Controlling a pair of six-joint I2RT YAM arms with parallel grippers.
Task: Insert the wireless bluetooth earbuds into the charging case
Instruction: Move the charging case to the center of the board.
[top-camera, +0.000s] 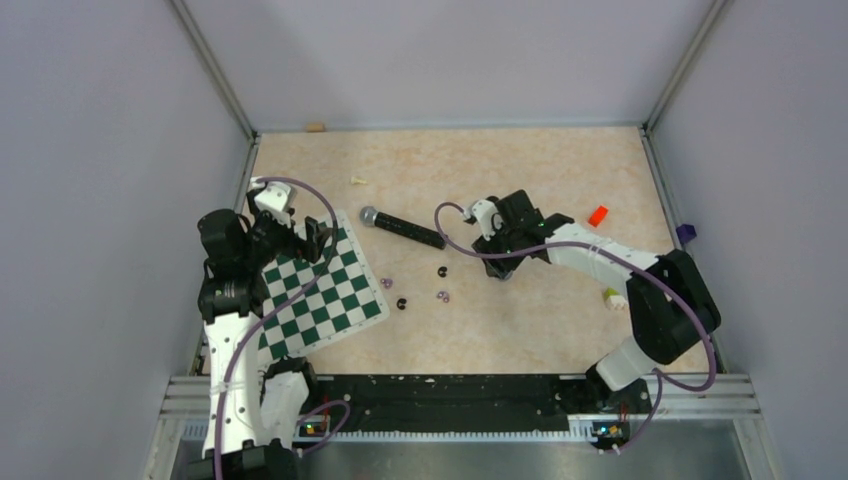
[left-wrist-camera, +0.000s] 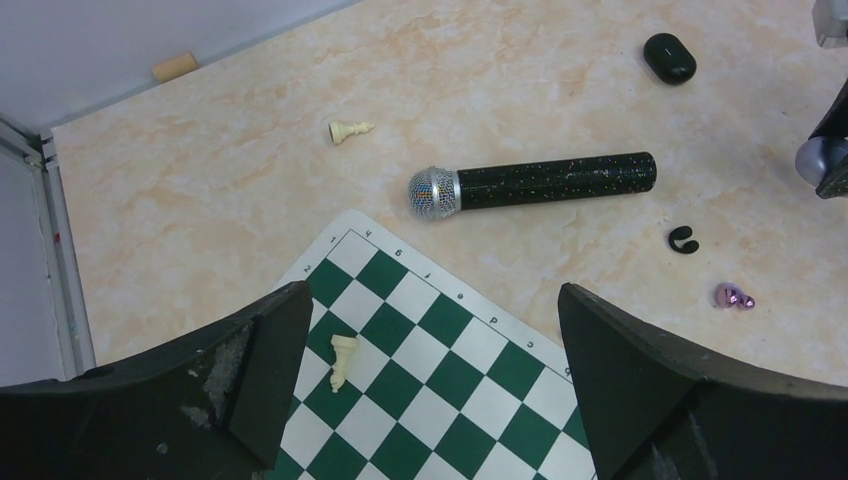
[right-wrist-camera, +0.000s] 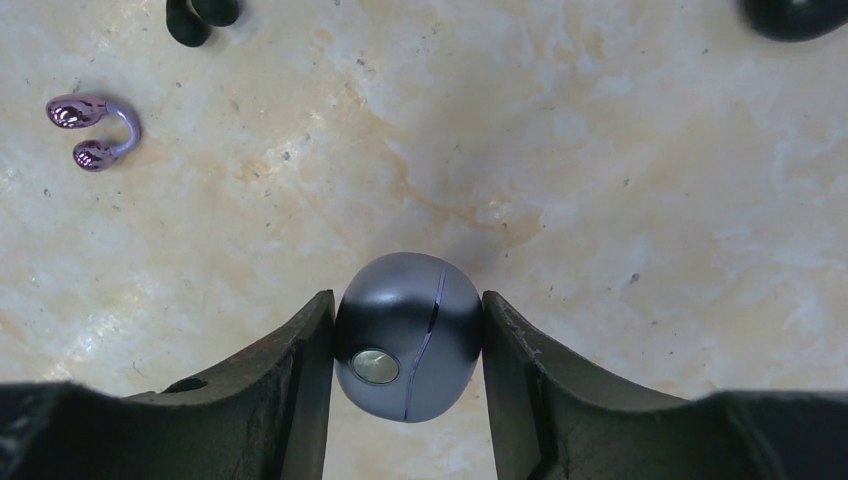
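The desk (top-camera: 520, 330) has a pale beige marbled top, shut in by plain lavender-grey walls (top-camera: 100, 150) on aluminium posts. The widest open stretches run along the far edge and across the near middle.

A green-and-white chessboard (top-camera: 330, 295) lies askew by the left edge. The left gripper (top-camera: 305, 238) hangs over its far corner with fingers spread wide and nothing between them. Its wrist view shows a cream chess piece (left-wrist-camera: 342, 362) lying on the board.

A black microphone (top-camera: 402, 226) with a silver mesh head lies slanted in mid-desk, its tail towards the right arm.

The right gripper (top-camera: 500, 268) reaches in from the right edge towards the centre. It is clamped on the charging case (right-wrist-camera: 408, 350), a rounded grey-blue shell with a seam and a small round button, both fingers (right-wrist-camera: 300, 380) pressed on its sides. Whether the case touches the top cannot be told. A black oval case (left-wrist-camera: 669, 57) lies on the top beyond the microphone's tail.

The wireless bluetooth earbuds lie loose on the bare top between the chessboard's right corner and the right gripper, to that gripper's left and apart from it. There is a purple earbud (top-camera: 386, 283) just beside the board, a black earbud (top-camera: 402, 303) near it, and closer to the gripper a second black earbud (top-camera: 442, 271) with a second purple earbud (top-camera: 442, 296) just nearer than it.

A red block (top-camera: 598, 215) sits towards the right edge, and another chess piece (top-camera: 358, 180) towards the far-left corner.
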